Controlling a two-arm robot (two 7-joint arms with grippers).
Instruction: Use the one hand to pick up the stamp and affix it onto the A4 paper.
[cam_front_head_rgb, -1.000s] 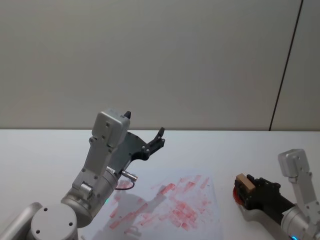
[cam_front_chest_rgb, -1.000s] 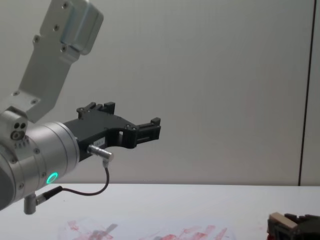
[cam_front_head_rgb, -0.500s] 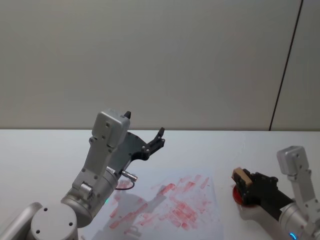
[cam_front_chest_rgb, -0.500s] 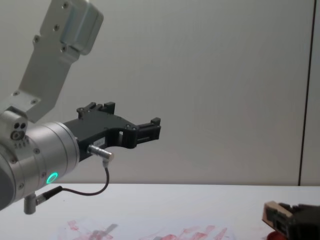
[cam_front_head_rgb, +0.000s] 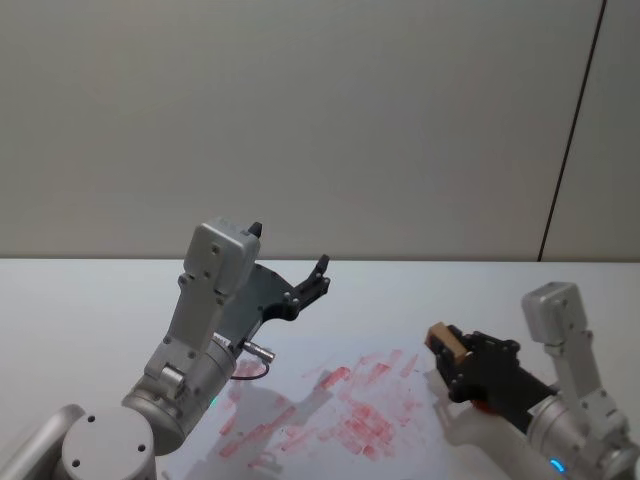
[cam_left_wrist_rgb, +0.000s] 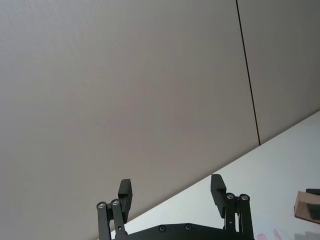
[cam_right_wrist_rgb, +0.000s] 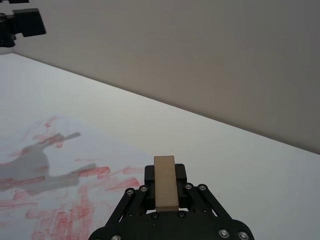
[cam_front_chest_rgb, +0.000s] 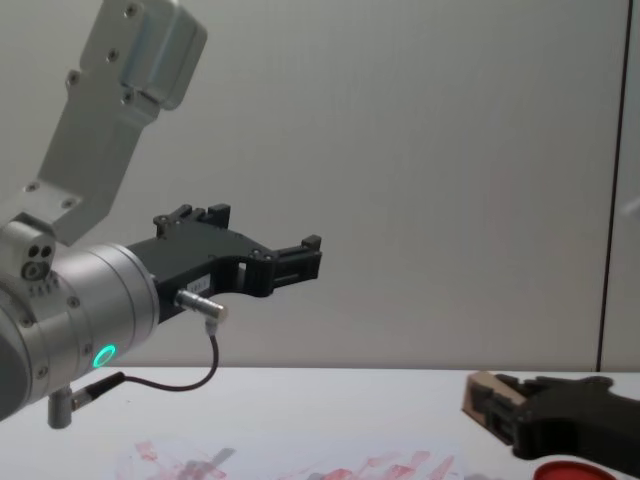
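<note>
Head view first: stamp pinched beside the paper's right edge

Shows the right gripper (cam_front_head_rgb: 447, 355) low on the right, over the white table (cam_front_head_rgb: 90, 300), clamping the tan wooden stamp (cam_front_head_rgb: 445, 343) between black fingers. Puts the stamp's free end just past the fingertips, pointing left, right at the right edge of the red-smeared paper (cam_front_head_rgb: 300, 425). Places the left gripper (cam_front_head_rgb: 288, 250) raised on the left, well apart from the stamp, with fingers spread and nothing between them.

Left wrist view: confirms the left gripper's two fingers (cam_left_wrist_rgb: 125, 192) wide apart against the grey wall (cam_left_wrist_rgb: 150, 75). Catches the stamp (cam_left_wrist_rgb: 306, 207) far off at the picture's edge.

Right wrist view: looks straight along the stamp (cam_right_wrist_rgb: 165, 182), sandwiched lengthwise between the right gripper's two fingers, touching both and jutting a little beyond them. Sets the paper (cam_right_wrist_rgb: 60, 165) ahead and off to one side of the stamp.

Chest view: shows the stamp (cam_front_chest_rgb: 485, 393) at the very tip of the right gripper, slightly tilted, with a red ink pad (cam_front_chest_rgb: 572, 470) just below the gripper's body. Sets the left gripper high on the left, open-fingered, far from both.
</note>
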